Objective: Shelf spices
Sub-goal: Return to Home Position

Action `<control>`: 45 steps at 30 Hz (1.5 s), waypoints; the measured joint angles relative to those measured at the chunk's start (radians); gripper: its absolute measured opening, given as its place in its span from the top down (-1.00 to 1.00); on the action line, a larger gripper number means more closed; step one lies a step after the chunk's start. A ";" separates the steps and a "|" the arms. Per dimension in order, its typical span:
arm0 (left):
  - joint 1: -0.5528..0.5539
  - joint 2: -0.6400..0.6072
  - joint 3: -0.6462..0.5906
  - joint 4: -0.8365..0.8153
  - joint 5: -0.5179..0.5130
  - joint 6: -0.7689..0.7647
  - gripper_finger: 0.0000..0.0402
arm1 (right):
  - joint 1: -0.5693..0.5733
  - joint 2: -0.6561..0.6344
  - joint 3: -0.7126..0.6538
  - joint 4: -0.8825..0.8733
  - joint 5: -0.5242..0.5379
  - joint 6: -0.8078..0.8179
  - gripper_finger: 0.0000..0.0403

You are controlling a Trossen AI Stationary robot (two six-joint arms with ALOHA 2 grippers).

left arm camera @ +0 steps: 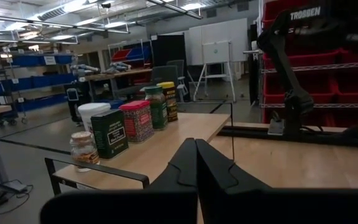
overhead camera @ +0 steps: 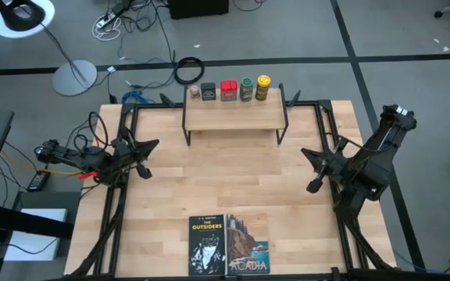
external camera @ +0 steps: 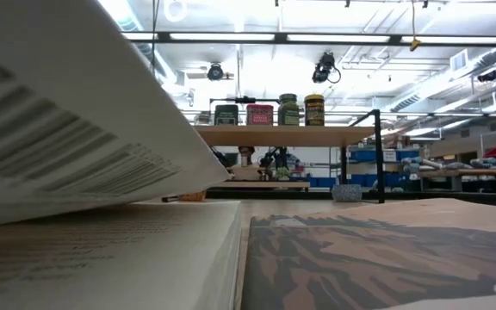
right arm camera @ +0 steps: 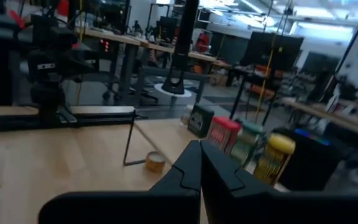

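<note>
The shelf (overhead camera: 235,117) stands at the table's far middle, with a light wooden top on thin black legs. Along the far edge of its top stand a small clear jar (overhead camera: 195,92), a dark tin (overhead camera: 208,91), a red tin (overhead camera: 228,90), a green-lidded jar (overhead camera: 246,88) and a yellow-lidded jar (overhead camera: 262,87). The low view shows the same row (external camera: 260,114) on the board. My left gripper (overhead camera: 145,158) hovers shut over the table's left side, off the shelf's left end. My right gripper (overhead camera: 313,168) hovers shut on the right side. Both pairs of fingers, left (left arm camera: 196,152) and right (right arm camera: 199,155), point toward the shelf.
Two paperback books (overhead camera: 207,243) (overhead camera: 248,243) lie side by side at the table's near edge and fill the low view's foreground (external camera: 360,258). Black frame rails (overhead camera: 119,195) (overhead camera: 342,211) run along both table sides. Bare wood (overhead camera: 233,179) lies between the arms, in front of the shelf.
</note>
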 joint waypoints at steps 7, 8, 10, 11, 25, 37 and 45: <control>0.000 0.000 0.000 0.000 0.000 -0.006 1.00 | -0.037 0.042 0.129 0.050 -0.002 -0.243 1.00; 0.000 0.000 0.000 0.000 0.000 -0.006 1.00 | -0.043 0.042 0.140 0.052 -0.002 -0.248 1.00; 0.000 0.000 0.000 0.001 0.000 -0.016 1.00 | -0.049 0.044 0.161 0.073 -0.001 -0.251 1.00; 0.000 0.000 0.000 0.001 0.000 -0.022 1.00 | -0.048 0.047 0.170 0.105 -0.001 -0.271 1.00; 0.000 0.000 0.000 0.013 0.000 -0.047 1.00 | -0.159 0.142 0.181 1.476 -0.613 -1.670 1.00; 0.000 0.000 0.000 0.000 0.000 -0.052 1.00 | -0.535 0.123 0.101 1.399 -1.106 -1.502 1.00; 0.000 0.000 0.000 0.000 0.000 -0.044 1.00 | -0.844 0.076 -0.133 1.609 -1.372 -1.474 1.00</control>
